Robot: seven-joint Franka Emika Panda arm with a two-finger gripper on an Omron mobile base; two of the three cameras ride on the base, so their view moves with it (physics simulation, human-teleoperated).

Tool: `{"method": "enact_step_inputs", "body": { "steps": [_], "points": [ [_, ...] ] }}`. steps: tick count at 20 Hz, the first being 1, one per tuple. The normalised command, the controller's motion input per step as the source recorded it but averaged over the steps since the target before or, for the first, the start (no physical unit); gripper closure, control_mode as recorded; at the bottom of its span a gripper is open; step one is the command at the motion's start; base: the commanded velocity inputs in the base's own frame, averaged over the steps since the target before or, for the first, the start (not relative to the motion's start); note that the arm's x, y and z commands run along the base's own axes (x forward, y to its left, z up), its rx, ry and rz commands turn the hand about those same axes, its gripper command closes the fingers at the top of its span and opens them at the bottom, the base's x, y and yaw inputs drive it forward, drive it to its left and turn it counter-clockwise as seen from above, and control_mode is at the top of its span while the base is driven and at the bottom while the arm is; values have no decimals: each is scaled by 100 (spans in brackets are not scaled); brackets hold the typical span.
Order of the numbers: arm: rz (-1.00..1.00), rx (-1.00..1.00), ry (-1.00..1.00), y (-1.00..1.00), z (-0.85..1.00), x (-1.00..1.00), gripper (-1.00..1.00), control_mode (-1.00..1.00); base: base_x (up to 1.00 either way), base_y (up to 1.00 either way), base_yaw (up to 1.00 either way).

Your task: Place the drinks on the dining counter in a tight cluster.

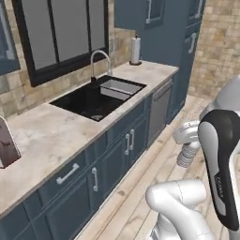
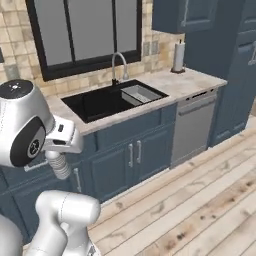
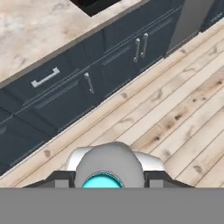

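The fingers [image 3: 61, 178] stand wide apart, one on each side of the clear bottle [image 3: 109, 168], clamped on it. In the hand view the bottle is seen end-on: its blue cap is nearest the camera and its grey shoulder widens beyond.

From the base views the bottle [image 1: 186, 157] [image 2: 60, 166] shows as a ribbed grey body hanging below the white hand, slightly tilted. It is in the air over the floor [image 1: 140, 187] [image 2: 200, 200] [image 3: 175, 109] and touches nothing but the fingers.

The floor is pale wood planks. Just beyond the bottle stands a row of dark blue cabinets [image 1: 117, 154] [image 2: 130, 155] [image 3: 87, 74] with silver handles. The bottle hangs in front of these, below the level of the beige stone surface [image 1: 47, 136] [image 2: 195, 80] [image 3: 30, 30] above them.

Set into that surface is a black sink [image 1: 93, 101] [image 2: 110, 100], with a curved silver tap [image 1: 101, 61] [image 2: 119, 65] behind it. A grey dishwasher [image 1: 159, 110] [image 2: 192, 125] sits under the far end of the surface. A paper roll [image 1: 135, 50] [image 2: 178, 56] stands upright on the far corner. A black-framed window [image 1: 61, 33] [image 2: 85, 30] is on the tiled wall behind the sink.
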Motion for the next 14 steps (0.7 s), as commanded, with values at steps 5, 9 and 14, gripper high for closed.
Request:
{"method": "enact_step_inputs", "body": {
  "steps": [5,9,14],
  "points": [
    [0,0,0,0,0,0,100,100,43,0,-80],
    [0,0,0,0,0,0,100,100,55,0,-77],
    [0,0,0,0,0,0,100,100,82,0,-66]
  ]
}}
